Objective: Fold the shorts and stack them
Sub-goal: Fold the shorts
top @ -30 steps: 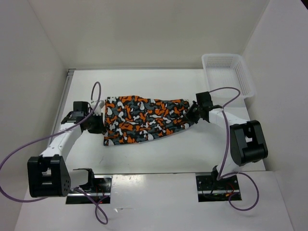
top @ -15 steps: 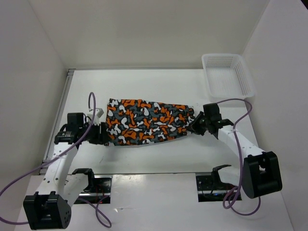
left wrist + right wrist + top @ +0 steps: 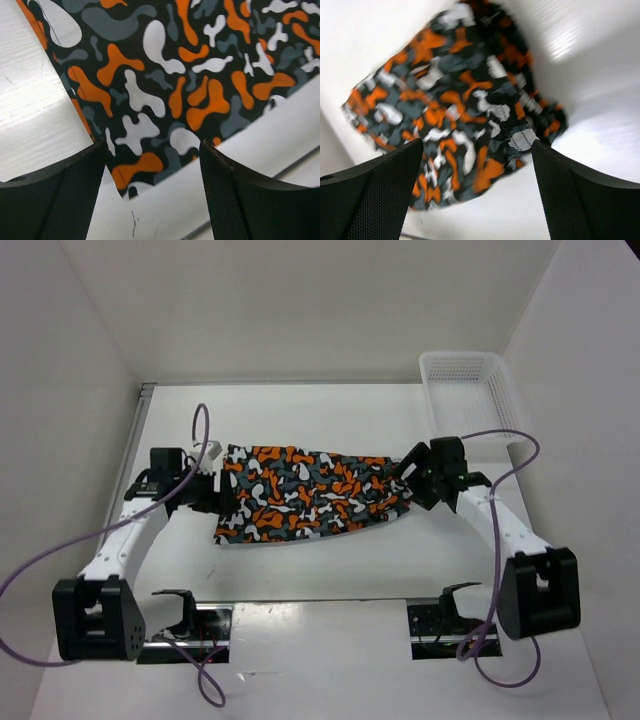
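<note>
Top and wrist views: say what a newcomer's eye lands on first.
The camouflage shorts grab the eye first, spread out mid-table in orange, grey, black and white. The left fingers and right fingers stand open at their two ends, holding nothing. A white mesh basket sits at the far right corner.

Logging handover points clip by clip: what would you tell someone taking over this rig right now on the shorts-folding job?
Left gripper: open, holding nothing, over the left end of the camouflage shorts.
Right gripper: open, holding nothing, at the right end.
Things: the shorts lie flat across the middle of the table, between the two grippers. The white mesh basket is at the far right corner.
Done: the shorts are laid out; I cannot tell if they are already folded.
Left: finish folding, then stack.
</note>
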`<state>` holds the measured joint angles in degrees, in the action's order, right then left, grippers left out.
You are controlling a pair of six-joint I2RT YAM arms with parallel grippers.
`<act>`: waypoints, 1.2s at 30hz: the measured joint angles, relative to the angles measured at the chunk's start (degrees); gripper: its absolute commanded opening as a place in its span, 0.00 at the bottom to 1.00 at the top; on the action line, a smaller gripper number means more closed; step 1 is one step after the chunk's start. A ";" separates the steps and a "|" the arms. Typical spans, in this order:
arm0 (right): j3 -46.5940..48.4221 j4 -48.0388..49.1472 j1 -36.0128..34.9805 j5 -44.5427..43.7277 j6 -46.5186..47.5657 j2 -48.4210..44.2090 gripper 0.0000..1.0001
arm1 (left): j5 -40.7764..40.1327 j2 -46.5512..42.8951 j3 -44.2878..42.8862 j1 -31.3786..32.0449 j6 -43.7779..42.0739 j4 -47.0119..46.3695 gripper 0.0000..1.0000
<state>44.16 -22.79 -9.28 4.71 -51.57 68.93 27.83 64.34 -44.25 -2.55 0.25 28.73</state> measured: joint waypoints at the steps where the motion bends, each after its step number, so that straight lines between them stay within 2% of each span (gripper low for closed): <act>1: 0.37 0.90 0.92 0.02 0.17 2.43 0.94 | -0.37 2.01 -0.02 0.28 0.00 -1.40 0.81; 5: 0.39 1.70 3.78 0.17 0.68 10.43 0.94 | -1.68 11.21 -0.87 1.16 0.00 -6.51 0.80; 11: 0.35 3.37 5.81 0.72 1.79 14.19 0.94 | -3.74 21.35 -1.73 3.32 0.02 -12.68 0.80; 15: -1.95 7.32 6.01 4.13 1.55 17.07 0.85 | -4.68 24.83 -1.68 3.98 0.04 -15.02 0.77; 19: -2.25 10.27 6.08 5.81 1.60 18.36 0.67 | -5.18 25.62 -1.60 3.98 0.09 -17.14 0.76; 20: -2.29 10.56 6.08 6.05 1.55 18.62 0.57 | -5.35 25.68 -1.60 3.98 0.09 -17.40 0.76; 22: -2.60 11.04 6.08 6.34 1.51 18.93 0.44 | -5.49 25.94 -1.62 3.98 0.11 -17.86 0.76; 23: -2.89 11.19 6.08 6.49 1.42 19.08 0.31 | -5.46 25.99 -1.62 3.98 0.09 -18.08 0.76; 25: -3.39 11.37 6.05 6.73 1.31 19.37 0.15 | -5.46 26.21 -1.62 3.98 0.11 -18.58 0.74; 26: -3.48 11.34 6.05 6.88 1.07 19.47 0.02 | -5.46 26.32 -1.62 3.98 0.11 -18.88 0.74; 30: -3.37 11.34 6.05 6.62 0.98 19.28 0.00 | -5.62 26.36 -2.05 3.98 0.11 -18.36 0.74; 36: -1.57 9.05 6.05 4.42 2.86 15.96 0.00 | -8.15 23.47 -5.20 2.43 0.00 -12.39 0.74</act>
<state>42.59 -13.74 -3.22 9.13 -48.71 84.88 19.68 87.81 -49.45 -0.12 0.25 16.34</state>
